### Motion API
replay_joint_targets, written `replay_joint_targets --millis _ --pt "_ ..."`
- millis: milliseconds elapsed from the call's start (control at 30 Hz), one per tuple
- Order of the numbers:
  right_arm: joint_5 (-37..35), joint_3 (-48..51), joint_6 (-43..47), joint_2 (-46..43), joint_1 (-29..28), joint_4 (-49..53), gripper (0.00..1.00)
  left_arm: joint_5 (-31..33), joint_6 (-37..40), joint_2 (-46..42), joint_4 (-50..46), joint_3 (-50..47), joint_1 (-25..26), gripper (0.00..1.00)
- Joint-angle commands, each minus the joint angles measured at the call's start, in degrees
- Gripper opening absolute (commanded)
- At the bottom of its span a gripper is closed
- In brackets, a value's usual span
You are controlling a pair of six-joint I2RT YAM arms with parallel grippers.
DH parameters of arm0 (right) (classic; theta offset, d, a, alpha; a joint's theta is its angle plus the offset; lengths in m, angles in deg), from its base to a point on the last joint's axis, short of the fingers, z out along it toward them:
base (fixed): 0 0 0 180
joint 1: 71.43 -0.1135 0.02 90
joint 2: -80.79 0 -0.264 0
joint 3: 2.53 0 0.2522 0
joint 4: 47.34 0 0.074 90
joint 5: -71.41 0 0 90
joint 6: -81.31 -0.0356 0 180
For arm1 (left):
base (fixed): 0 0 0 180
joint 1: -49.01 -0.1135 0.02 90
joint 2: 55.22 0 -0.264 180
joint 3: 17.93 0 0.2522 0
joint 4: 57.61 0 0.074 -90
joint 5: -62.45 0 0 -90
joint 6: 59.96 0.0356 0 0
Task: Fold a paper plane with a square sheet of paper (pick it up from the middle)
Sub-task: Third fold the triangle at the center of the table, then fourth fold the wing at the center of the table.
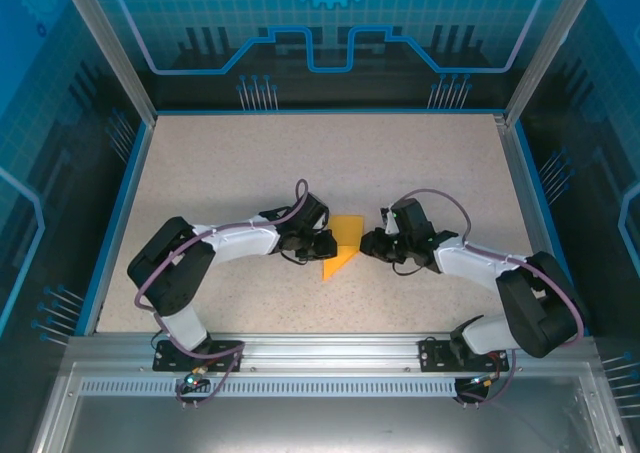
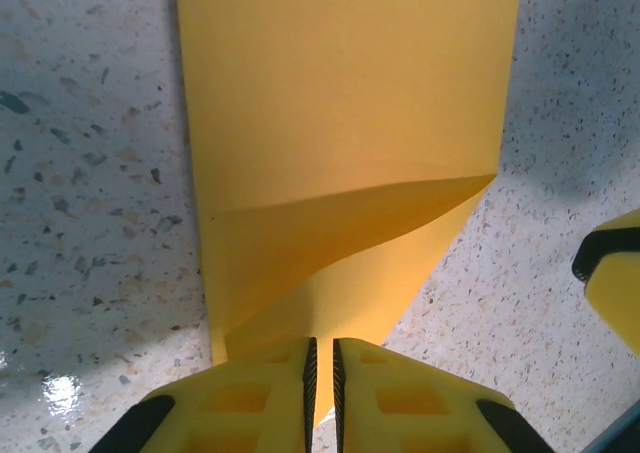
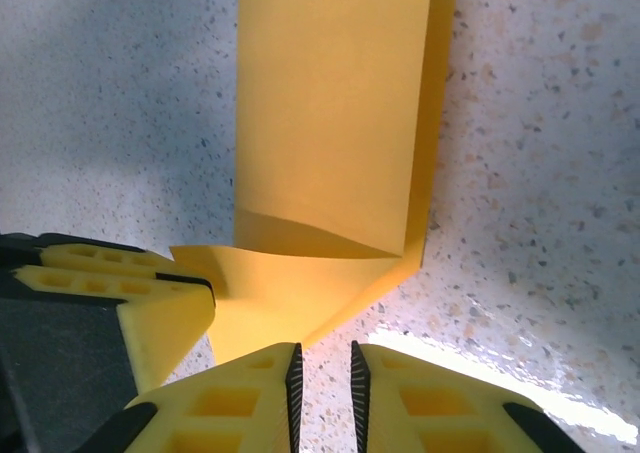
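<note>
L jaws ajar, R jaws ajar

I cannot see the paper [image 2: 340, 123] edge inside the left gripper [image 2: 322, 383]; both wrist views cut off its far end.

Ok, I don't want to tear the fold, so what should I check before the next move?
1. Left hand grips the orange-yellow folded paper sheet: not ok, its jaws stand slightly apart.
2. Right hand free of the sheet: ok, its jaws stand apart and the speckled table shows between them.
3. Fold pressed flat: not ok, the sheet's upper layer bows up off the lower one.
4. Hands apart from each other: ok, in the top view the sheet lies between them.
5. Folded edges lined up: cannot tell.
</note>
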State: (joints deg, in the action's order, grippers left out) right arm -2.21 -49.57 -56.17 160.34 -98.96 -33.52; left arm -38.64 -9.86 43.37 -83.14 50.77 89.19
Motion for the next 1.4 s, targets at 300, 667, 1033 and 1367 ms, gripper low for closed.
replay_joint_targets --millis 300,667,1033,1367 --pt "3.3 0.5 -0.1 3.1 0.7 -3.0 0.29 1.9 2.3 2.4 -1.5 1.8 -0.2 0.16" --pt "7.1 -1.3 -1.9 10.1 0.5 -9.7 0.33 3.5 3.2 2.7 -3.0 1.8 -0.3 0.16" --pt "8.1 -2.4 -0.2 13.7 -0.8 -14.6 0.28 3.9 3.2 3.3 -2.7 1.8 -0.3 0.15" --pt "9.2 -5.2 5.1 16.8 -1.6 -9.8 0.13 5.1 2.6 -3.0 1.0 -1.9 0.7 0.27"
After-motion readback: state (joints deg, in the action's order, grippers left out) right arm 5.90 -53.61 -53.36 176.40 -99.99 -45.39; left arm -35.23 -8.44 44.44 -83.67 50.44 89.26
